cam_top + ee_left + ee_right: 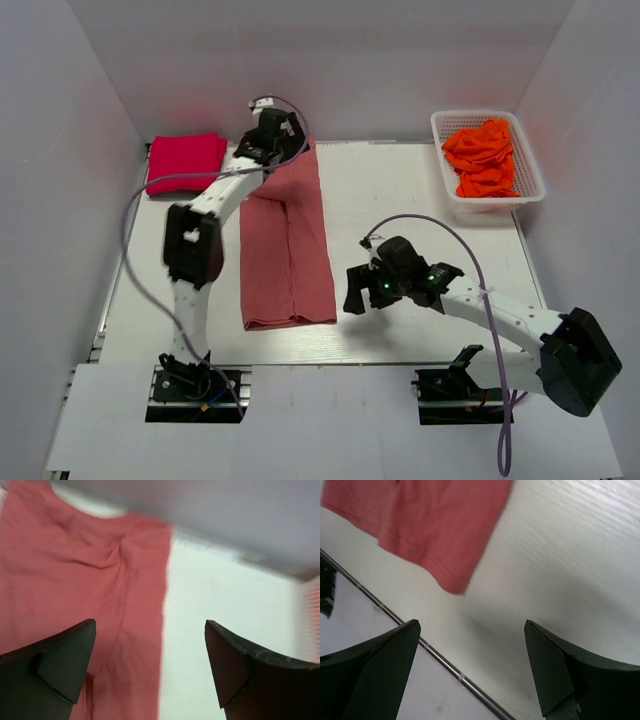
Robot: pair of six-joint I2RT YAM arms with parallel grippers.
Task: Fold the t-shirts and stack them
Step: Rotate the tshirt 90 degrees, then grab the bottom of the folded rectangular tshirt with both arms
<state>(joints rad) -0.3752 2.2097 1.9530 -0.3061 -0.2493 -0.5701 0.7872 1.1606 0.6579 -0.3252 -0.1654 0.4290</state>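
From above, the left gripper (274, 130) stands wide open over the far end of the salmon-pink t-shirt (288, 240) and holds nothing; it does not touch the cloth. This shirt lies on the table (400, 190) as a long narrow strip, folded lengthwise. The right gripper (358, 292) is also wide open and empty, just beside the near right corner of the strip. A crimson-pink t-shirt (185, 160) lies folded at the far left, and a white basket (494, 203) at the far right holds crumpled orange t-shirts (482, 158). In the left wrist view, the left gripper (150, 665) has its two fingers (65, 665) far apart, with the salmon-pink t-shirt (75, 580) under the left one and bare table under the other. Only the right wrist view shows the hemmed corner of the salmon-pink t-shirt (430, 520) closely; the right gripper (470, 670) spreads open above the table's near edge (445, 662).
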